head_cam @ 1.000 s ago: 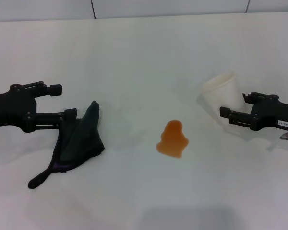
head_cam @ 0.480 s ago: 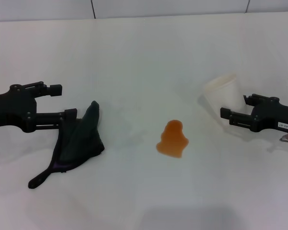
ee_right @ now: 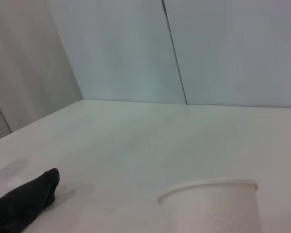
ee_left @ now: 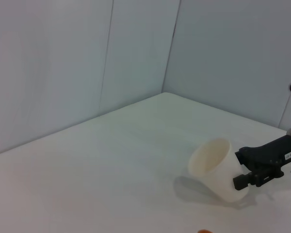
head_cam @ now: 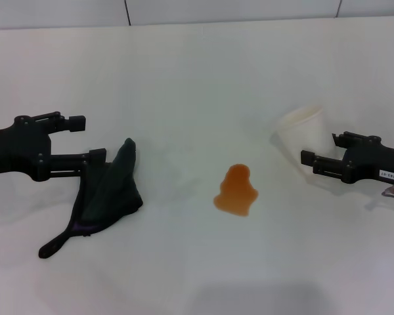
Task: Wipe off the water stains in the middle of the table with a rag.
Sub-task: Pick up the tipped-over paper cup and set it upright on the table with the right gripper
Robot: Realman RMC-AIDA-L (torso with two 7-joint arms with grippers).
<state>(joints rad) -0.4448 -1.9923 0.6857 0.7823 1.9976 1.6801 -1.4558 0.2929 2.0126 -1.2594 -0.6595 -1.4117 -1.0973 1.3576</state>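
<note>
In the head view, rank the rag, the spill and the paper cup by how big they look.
1. rag, clearly largest.
2. paper cup and water stains: similar; the right gripper hides part of the cup, so no ranking.

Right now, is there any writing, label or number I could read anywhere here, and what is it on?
One small white label on the right gripper, seen in the head and left wrist views: it has dark marks, too small to read.
Cup: no print that I can see.
Rag, table, left gripper: no text that I can see.
</note>
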